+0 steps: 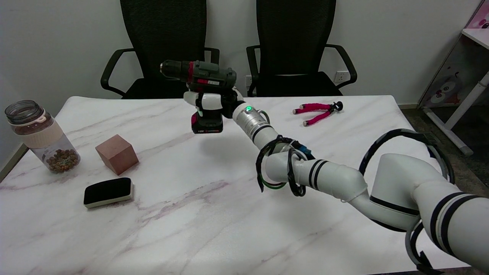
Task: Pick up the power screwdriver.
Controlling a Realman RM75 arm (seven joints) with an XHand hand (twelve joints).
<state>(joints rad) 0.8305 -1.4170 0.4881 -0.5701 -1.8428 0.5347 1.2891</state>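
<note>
The power screwdriver [202, 78] is dark green and black with red trim, its chuck pointing left. It hangs upright in the air above the far middle of the marble table [214, 214], its battery base [207, 125] clear of the surface with a shadow below. My right hand [211, 102] grips its handle, fingers wrapped around it just under the body. The right arm reaches in from the lower right.
A clear jar [40, 135] with brown pieces stands at the left edge. A brown wooden cube [117, 153] and a black-topped eraser [108, 191] lie near it. A small pink-legged tripod lies at the far right. Two black chairs stand behind the table.
</note>
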